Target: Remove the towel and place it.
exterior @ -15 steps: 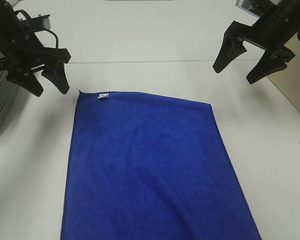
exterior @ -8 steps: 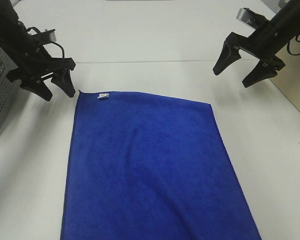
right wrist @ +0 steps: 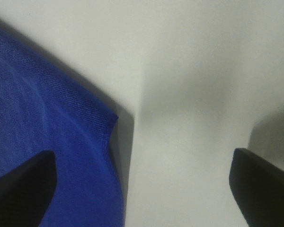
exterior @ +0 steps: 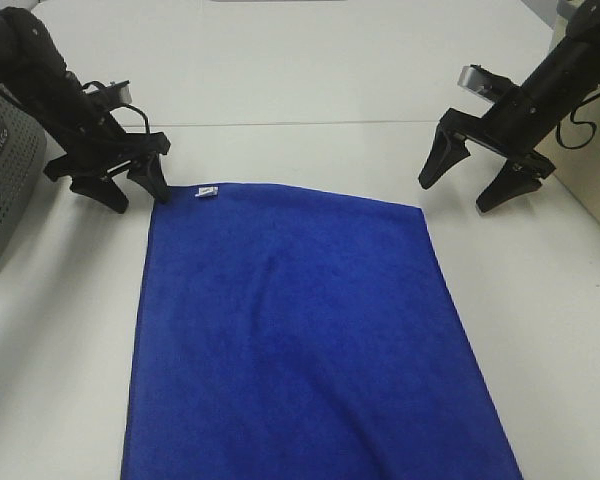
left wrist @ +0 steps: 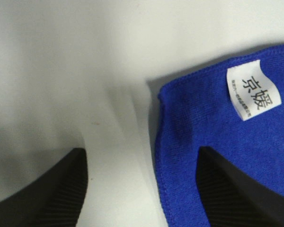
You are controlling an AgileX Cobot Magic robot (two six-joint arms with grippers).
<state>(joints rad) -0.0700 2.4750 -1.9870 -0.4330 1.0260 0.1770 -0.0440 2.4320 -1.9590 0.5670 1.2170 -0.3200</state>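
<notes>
The royal-blue towel (exterior: 300, 330) lies flat on the white table, running out of the bottom of the exterior view. Its white tag (exterior: 207, 191) is at the far left corner. My left gripper (exterior: 138, 198) is open and low at that corner. In the left wrist view the gripper (left wrist: 141, 156) straddles the towel's corner (left wrist: 203, 123) with the tag (left wrist: 246, 90). One finger (left wrist: 227, 189) is over the cloth, the other (left wrist: 57, 189) over bare table. My right gripper (exterior: 453, 197) is open and low at the far right corner. In the right wrist view the gripper (right wrist: 142, 153) straddles the towel's edge (right wrist: 47, 118).
A grey perforated box (exterior: 5, 190) stands at the left table edge, close to my left arm. A tan surface (exterior: 592, 170) lies at the right, behind my right arm. White table (exterior: 310, 80) stretches beyond the towel's far edge.
Both grippers have come down and inward toward the towel's far corners, the left one rightward, the right one leftward. Both stay open. The towel has not moved.
</notes>
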